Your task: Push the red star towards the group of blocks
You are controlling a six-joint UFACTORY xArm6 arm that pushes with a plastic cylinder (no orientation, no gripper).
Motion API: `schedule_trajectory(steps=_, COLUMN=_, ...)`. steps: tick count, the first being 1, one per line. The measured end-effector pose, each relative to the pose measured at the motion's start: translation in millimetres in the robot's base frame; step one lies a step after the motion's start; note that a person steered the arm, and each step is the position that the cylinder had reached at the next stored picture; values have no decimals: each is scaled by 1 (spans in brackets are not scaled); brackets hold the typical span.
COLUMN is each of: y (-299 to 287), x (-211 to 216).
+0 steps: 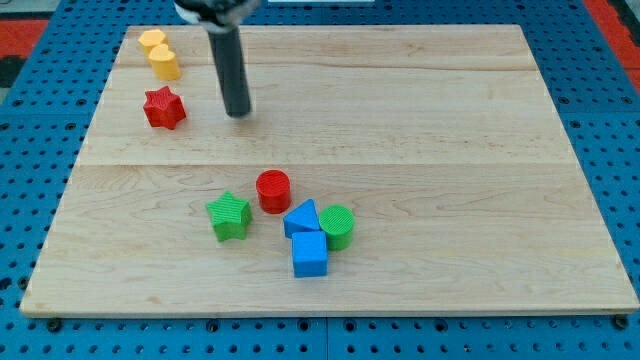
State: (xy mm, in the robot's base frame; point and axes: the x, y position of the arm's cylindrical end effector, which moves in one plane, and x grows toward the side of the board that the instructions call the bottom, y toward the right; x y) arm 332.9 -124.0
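The red star (164, 108) lies near the view's upper left on the wooden board. My tip (238, 114) stands to its right, apart from it by about one block width. The group sits lower, toward the view's bottom centre: a red cylinder (273, 190), a green star (230, 216), a blue triangular block (301, 218), a green cylinder (337, 226) and a blue cube (309, 254). The rod rises from the tip to the view's top edge.
Two yellow blocks, one a hexagon-like piece (152, 41) and one a heart (165, 63), lie just above the red star. The wooden board (450, 130) rests on a blue pegboard surface (610, 90).
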Motion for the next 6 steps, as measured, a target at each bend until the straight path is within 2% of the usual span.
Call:
schedule_trajectory(steps=1, y=-97, x=-18)
schedule_trajectory(steps=2, y=-109, x=49)
schedule_trajectory(steps=3, y=-74, x=49)
schedule_trajectory(steps=4, y=-142, x=29)
schedule_trajectory(steps=5, y=-117, x=-8)
schedule_trajectory(steps=6, y=-38, x=13)
